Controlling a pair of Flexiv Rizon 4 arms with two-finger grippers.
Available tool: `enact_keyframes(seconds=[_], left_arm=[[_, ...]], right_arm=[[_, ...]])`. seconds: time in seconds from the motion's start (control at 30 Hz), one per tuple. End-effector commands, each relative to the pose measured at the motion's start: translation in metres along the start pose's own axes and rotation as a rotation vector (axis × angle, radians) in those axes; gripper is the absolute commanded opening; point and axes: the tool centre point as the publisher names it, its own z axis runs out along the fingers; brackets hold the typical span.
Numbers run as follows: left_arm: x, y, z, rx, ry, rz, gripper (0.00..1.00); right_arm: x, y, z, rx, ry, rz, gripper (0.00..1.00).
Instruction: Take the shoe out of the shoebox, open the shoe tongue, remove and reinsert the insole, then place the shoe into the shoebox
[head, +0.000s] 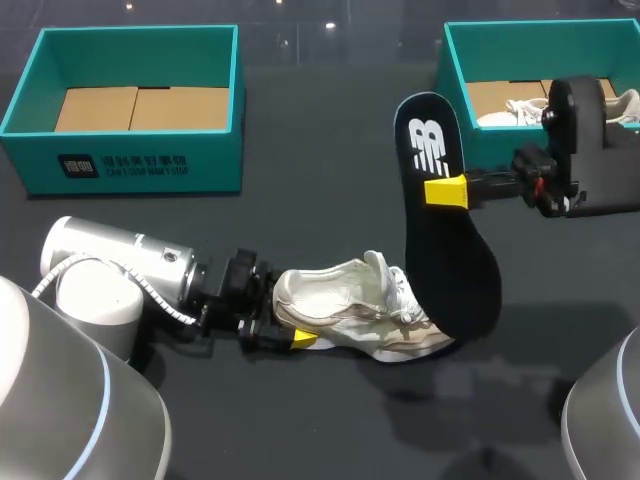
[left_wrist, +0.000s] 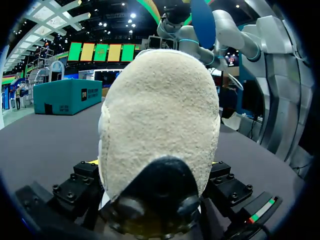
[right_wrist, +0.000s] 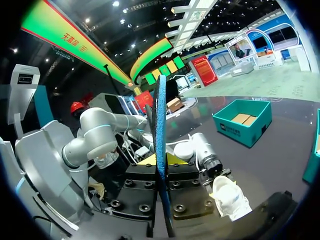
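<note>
Head view: dark table (head: 330, 170), shoe (head: 330, 295) centre, insole (head: 450, 260) upright, shoebox (head: 150, 150) far left.

The shoe (head: 345, 310) and the raised insole (head: 445, 230) block the frame's centre. Open table (head: 330, 150) lies between the left box (head: 130, 105) and the right box (head: 540, 70) and along the lower middle.

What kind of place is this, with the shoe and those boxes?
Probably a robot test or demo bench, not a shop: a dark table with a left shoebox and right shoebox, the left end effector gripping a shoe, the right end effector its insole.
</note>
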Motion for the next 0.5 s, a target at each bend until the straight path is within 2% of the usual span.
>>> enact_keyframes(seconds=[0.03,0.27,0.5], left_arm=[[0.0,0.001,0.0,-0.001,0.0,0.0,0.0],[0.0,0.001,0.0,-0.001,0.0,0.0,0.0],[0.0,0.001,0.0,-0.001,0.0,0.0,0.0]], right_arm=[[0.01,-0.005,-0.007,-0.003,-0.002,-0.001,0.0],[0.027,-0.011,-0.011,-0.014,0.037,-0.016,0.0],[0.035,-0.016,-0.01,-0.01,0.059,-0.018,0.0]])
